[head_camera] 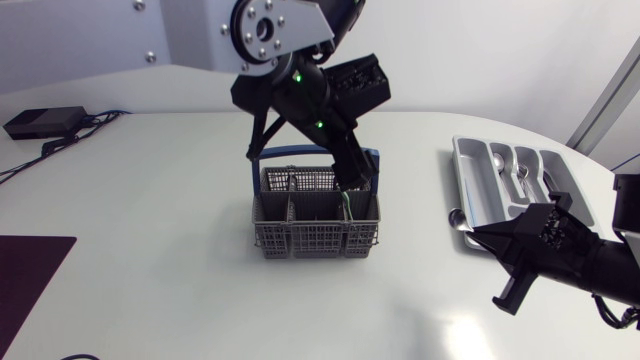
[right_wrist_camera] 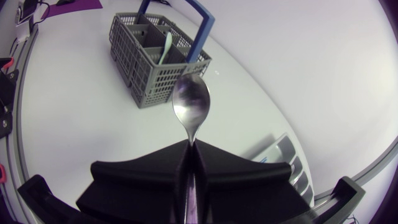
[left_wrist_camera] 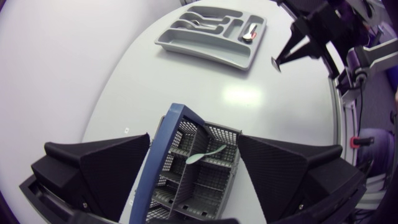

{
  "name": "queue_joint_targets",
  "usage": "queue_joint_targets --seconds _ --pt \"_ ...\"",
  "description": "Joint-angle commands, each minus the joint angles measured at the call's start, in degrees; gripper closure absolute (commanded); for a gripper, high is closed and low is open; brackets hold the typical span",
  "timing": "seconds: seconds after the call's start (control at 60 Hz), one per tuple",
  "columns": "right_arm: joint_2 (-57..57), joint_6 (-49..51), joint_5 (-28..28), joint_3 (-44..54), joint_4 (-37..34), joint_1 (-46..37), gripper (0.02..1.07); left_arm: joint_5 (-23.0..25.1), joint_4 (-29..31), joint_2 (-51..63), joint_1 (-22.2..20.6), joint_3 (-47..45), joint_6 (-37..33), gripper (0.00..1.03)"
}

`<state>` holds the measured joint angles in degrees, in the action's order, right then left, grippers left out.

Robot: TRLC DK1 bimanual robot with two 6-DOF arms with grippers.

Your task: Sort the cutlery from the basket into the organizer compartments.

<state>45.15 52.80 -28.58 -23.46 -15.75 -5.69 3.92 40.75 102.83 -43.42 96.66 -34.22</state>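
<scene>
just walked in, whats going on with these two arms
They are sorting cutlery from a basket into a tray. The right gripper is shut on a metal spoon and holds it beside the grey tray, which already has a few pieces in it. The left gripper hangs open right above the basket, where a pale green utensil sits in one compartment. The job looks partway done.

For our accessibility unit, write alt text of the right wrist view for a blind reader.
The right arm's matte black gripper is shut on a shiny metal spoon, bowl pointing ahead. Beyond it on the white table stands a grey plastic basket with a blue handle, holding a pale green utensil.
</scene>
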Motion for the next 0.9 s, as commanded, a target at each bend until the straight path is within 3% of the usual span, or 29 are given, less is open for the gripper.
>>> queue_joint_targets --seconds 0.0,0.083,0.45,0.65,0.883 --pt "3.6 6.7 -2.7 0.2 -1.3 -5.2 1.01 -0.9 -1.8 -2.9 -0.6 -4.5 -7.0 0.04" --pt "6.5 11.0 -5.7 -0.2 -1.7 -10.3 1.01 -2.3 -9.6 -5.6 -0.5 -11.6 -13.2 0.05" --pt "20.4 29.5 -11.2 -6.3 -5.5 -26.9 1.01 -2.3 -24.7 -10.3 0.4 -28.5 -29.8 0.07" --pt "29.1 39.3 -12.3 -14.3 -11.1 -34.3 1.01 -2.4 -31.3 -9.6 0.5 -32.2 -34.1 0.12" --pt "38.5 47.3 -11.1 -21.0 -12.5 -39.1 1.01 -3.2 -35.4 -6.7 0.9 -33.5 -37.2 0.18"
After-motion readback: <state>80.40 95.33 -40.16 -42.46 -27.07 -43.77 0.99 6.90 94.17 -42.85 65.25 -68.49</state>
